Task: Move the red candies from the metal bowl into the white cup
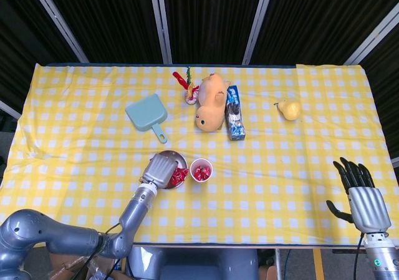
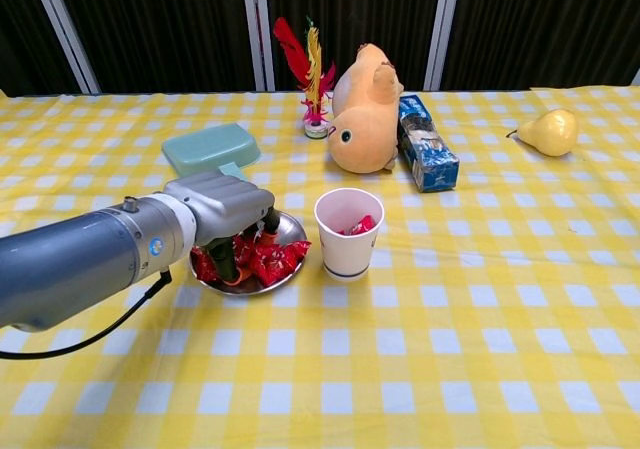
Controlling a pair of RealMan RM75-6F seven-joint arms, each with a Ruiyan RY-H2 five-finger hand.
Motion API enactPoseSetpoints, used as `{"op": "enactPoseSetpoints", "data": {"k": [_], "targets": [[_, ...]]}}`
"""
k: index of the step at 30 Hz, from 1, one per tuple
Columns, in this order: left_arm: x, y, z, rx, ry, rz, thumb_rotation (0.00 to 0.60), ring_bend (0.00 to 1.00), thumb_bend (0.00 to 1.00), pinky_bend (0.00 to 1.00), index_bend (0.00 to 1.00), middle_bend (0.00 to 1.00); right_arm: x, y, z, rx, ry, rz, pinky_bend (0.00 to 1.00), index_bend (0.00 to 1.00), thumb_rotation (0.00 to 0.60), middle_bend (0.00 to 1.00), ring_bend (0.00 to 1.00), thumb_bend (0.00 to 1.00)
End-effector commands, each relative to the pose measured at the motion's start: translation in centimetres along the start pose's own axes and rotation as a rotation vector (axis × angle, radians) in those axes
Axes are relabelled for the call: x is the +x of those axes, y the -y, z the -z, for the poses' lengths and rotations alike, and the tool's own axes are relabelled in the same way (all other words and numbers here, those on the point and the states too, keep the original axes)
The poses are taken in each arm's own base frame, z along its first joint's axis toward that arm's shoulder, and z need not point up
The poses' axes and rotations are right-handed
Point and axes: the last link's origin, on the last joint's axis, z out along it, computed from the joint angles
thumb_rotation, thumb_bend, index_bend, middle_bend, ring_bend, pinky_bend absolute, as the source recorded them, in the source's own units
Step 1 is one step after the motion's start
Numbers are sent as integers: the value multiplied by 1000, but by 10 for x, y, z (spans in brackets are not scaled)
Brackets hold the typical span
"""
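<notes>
Yellow-checked cloth covers the worktop (image 2: 480, 369) where our left hand (image 2: 225, 209) reaches down into the metal bowl (image 2: 291, 231), fingers among the red candies (image 2: 270, 261); whether it grips one we cannot tell. Just right of it stands the white cup (image 2: 348, 234). Our right hand (image 1: 365, 199) hangs spread, far right.

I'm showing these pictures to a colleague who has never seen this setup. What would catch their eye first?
Probably the left hand near the table's front, its fingers down among the red candies in the metal bowl, with the white cup beside it already holding a few. Behind them, the orange plush toy lies mid-table. The right hand hovers over the table's right front corner, fingers spread.
</notes>
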Motion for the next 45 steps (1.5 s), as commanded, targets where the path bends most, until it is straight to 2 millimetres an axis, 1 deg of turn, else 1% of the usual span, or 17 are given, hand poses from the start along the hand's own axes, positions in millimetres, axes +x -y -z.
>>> {"op": "enactPoseSetpoints", "data": {"k": [1, 6, 14, 20, 23, 26, 32, 36, 40, 45], "targets": [[-2, 1, 0, 5, -7, 0, 600, 885, 431, 947, 493, 590, 0, 0, 0, 0, 0, -1, 2, 0, 600, 0, 0, 341], [-2, 4, 0, 15, -23, 8, 600, 886, 432, 948, 503, 606, 0, 0, 0, -1, 1, -1, 2, 0, 600, 0, 0, 342], [13, 19, 2, 36, -56, 23, 600, 886, 432, 948, 519, 621, 0, 0, 0, -1, 1, -2, 2, 0, 600, 0, 0, 341], [31, 27, 6, 40, -85, 26, 600, 886, 432, 948, 520, 623, 0, 1, 0, -2, 0, -3, 2, 0, 600, 0, 0, 341], [41, 29, 9, 37, -91, 17, 600, 886, 432, 948, 521, 624, -1, 1, 0, -1, 0, -2, 2, 0, 600, 0, 0, 341], [55, 29, 13, 31, -95, 5, 600, 886, 432, 948, 521, 624, 0, 1, 0, -2, -1, -2, 2, 0, 600, 0, 0, 341], [83, 18, 14, 8, -112, -30, 600, 886, 432, 948, 522, 625, 0, 1, 0, -2, 0, -5, 2, 0, 600, 0, 0, 341], [101, 2, 11, -16, -124, -39, 600, 886, 432, 948, 523, 628, 0, 0, 0, -5, 1, -11, 2, 0, 600, 0, 0, 341], [112, -15, 5, -37, -129, -37, 600, 886, 432, 948, 522, 627, 0, 0, 0, -8, 3, -19, 2, 0, 600, 0, 0, 341], [116, -40, -3, -68, -127, -40, 600, 886, 432, 948, 521, 623, 1, 0, -1, -12, 8, -30, 2, 0, 600, 0, 0, 341]]}}
